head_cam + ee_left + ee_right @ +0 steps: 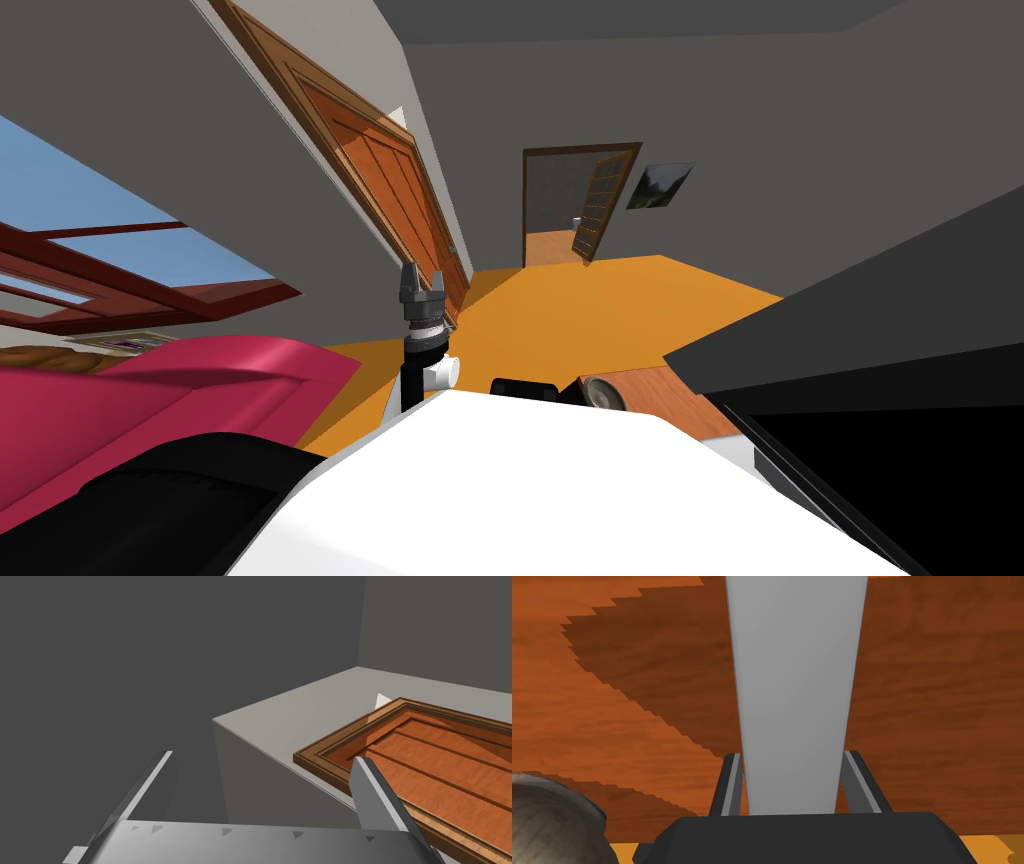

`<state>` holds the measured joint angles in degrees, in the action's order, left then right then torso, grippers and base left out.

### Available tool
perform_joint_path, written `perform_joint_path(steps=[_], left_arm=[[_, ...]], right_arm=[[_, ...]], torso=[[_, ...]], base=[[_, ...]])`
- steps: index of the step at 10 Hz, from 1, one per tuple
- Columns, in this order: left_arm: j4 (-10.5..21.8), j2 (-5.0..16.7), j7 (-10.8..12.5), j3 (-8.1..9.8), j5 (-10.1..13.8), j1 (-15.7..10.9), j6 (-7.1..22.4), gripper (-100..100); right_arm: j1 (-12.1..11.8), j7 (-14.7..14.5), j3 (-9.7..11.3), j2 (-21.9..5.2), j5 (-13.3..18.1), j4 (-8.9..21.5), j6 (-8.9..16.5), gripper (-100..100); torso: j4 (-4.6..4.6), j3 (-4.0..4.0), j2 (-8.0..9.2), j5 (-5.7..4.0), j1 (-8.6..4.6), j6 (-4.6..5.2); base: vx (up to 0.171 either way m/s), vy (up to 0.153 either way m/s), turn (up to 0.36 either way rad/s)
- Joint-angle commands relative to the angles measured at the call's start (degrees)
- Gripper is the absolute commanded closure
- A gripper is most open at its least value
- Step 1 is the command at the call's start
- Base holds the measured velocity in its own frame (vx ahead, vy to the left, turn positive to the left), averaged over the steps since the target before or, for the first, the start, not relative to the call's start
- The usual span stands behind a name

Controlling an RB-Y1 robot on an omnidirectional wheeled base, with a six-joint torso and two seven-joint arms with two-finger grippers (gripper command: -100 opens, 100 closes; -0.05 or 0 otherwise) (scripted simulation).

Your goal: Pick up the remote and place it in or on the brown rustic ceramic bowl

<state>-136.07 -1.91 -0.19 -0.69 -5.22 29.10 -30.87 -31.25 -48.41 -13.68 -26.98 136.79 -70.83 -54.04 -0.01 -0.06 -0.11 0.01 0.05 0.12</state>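
My right gripper (792, 756) is shut on the remote (797, 676), a long flat light grey slab that runs forward from between the fingers. Under it lies a reddish-brown wooden table top (937, 676). The bowl (552, 821), round with a mottled grey-brown wall, sits on that table off to one side of the gripper body, apart from the remote. In the head view the bowl (605, 392) stands on the wooden table (665, 395) just past my chest. My left gripper (422, 280) is raised to the left, open (265, 761) and holding nothing.
A crimson sofa (150, 400) lies at the left. A large dark grey block (880, 320) overhangs the table's right side. Orange floor (600, 310) runs ahead to a wooden door (390, 190) and an open doorway (570, 210).
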Motion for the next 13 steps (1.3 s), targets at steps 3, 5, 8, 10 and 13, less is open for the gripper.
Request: perform_joint_path(steps=[3, 5, 8, 10, 13], left_arm=[[0.0, 0.0, 0.0, 0.0, 0.0, 0.0, 0.0, 0], [0.0, 0.0, 0.0, 0.0, 0.0, 0.0, 0.0, 0], [0.0, 0.0, 0.0, 0.0, 0.0, 0.0, 0.0, 0], [0.0, 0.0, 0.0, 0.0, 0.0, 0.0, 0.0, 0], [0.0, 0.0, 0.0, -0.01, 0.0, 0.0, 0.0, 0]], right_arm=[[-0.3, 0.1, -2.9, -3.0, -0.1, -4.3, -2.0, 100], [-0.5, 0.3, -4.4, -4.0, -0.2, -7.5, -4.1, 100], [-0.8, 0.5, -5.7, -4.5, -0.2, -10.7, -6.5, 100], [-0.9, 0.8, -6.8, -5.1, -0.1, -13.7, -8.8, 100], [-0.9, 1.5, -8.5, -6.8, -0.3, -17.1, -12.2, 100]], torso=[[0.05, 0.09, 0.14, 0.11, 0.18, -0.03], [0.09, 0.12, 0.14, 0.13, 0.21, -0.06], [0.08, 0.06, 0.03, 0.1, 0.24, -0.05], [0.05, 0.03, 0.0, 0.1, 0.21, -0.04], [0.03, -0.03, -0.09, 0.16, 0.39, -0.07]], base=[[-0.034, 0.043, -0.046], [-0.013, 0.041, -0.054], [0.014, 0.036, -0.038], [0.019, 0.037, -0.047], [0.03, 0.07, -0.041]])
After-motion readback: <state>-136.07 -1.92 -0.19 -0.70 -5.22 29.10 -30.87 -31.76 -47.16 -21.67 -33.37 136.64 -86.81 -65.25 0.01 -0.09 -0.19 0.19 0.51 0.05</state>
